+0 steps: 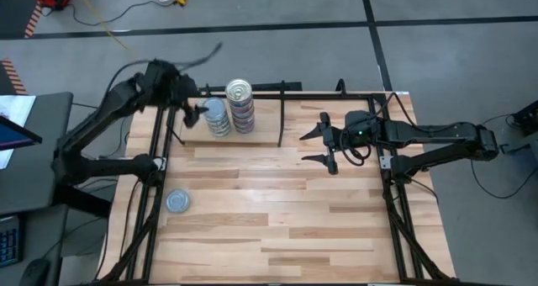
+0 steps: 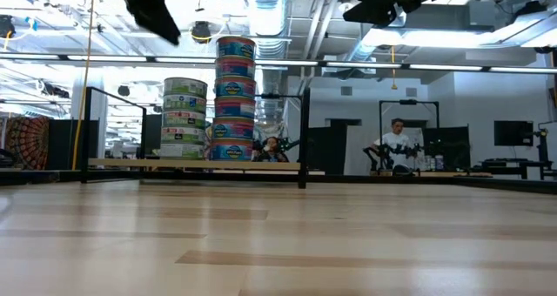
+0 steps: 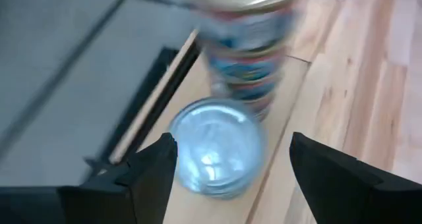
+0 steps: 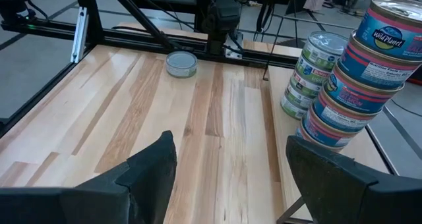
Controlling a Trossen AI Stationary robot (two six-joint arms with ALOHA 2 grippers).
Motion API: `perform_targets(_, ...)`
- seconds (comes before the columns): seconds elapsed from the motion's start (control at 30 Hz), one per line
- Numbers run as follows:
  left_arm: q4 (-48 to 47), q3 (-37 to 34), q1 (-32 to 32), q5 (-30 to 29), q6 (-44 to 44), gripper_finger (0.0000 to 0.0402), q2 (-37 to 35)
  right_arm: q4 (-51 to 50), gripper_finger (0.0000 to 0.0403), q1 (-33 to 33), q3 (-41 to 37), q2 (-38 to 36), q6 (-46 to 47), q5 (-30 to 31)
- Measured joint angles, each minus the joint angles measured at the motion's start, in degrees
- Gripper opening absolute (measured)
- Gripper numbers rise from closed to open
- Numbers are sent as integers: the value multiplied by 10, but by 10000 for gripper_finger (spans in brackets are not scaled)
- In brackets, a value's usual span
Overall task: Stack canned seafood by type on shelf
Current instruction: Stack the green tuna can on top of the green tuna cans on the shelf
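Two stacks of seafood tins are seen standing side by side on the shelf [image 1: 252, 139], a light plank with a thin black frame set along the far edge of the butcher-block table [image 1: 277, 210]. The shorter stack [image 1: 217, 118], five tins with green-and-white labels and a bluish-grey top, is placed just beside the taller stack [image 1: 241, 105], five tins with blue-and-pink labels topped by a shiny cream-gold pull-tab lid. A black divider rod [image 1: 282, 118] is seen on the shelf near the taller stack. The left gripper [image 1: 195, 111] is held above the shelf just beside the shorter stack, with its jaws spread wide and nothing grasped between them. The right gripper [image 1: 318, 145] is held over the table, well apart from the stacks, its jaws likewise parted and empty. One loose tin [image 1: 177, 201] with a bluish-grey top is left lying flat near the table's left edge.
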Motion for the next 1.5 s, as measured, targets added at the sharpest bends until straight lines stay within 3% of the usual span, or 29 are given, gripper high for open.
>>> perform_targets(0.17,-36,0,-189,-151,-34,262,-45,6,311,-5,0,0,-1,0)
perform_targets(0.27,-71,-20,-309,-193,-117,257,-45,6,311,-12,0,0,-1,0)
perform_targets(0.53,-200,-73,-572,-231,-375,256,53,4,311,-19,0,0,25,0)
perform_targets(0.7,-261,-73,-683,-207,-483,256,146,4,311,-14,0,0,45,0)
perform_targets(0.9,-307,-73,-763,-130,-501,256,273,8,311,8,0,2,49,0)
perform_targets(1.1,-320,-73,-787,-131,-444,256,383,9,311,35,0,2,57,0)
perform_targets(1.27,-324,-73,-787,-131,-387,256,426,16,311,48,0,2,61,0)
perform_targets(1.5,-284,-102,-787,-144,-347,256,432,17,311,56,0,2,57,14)
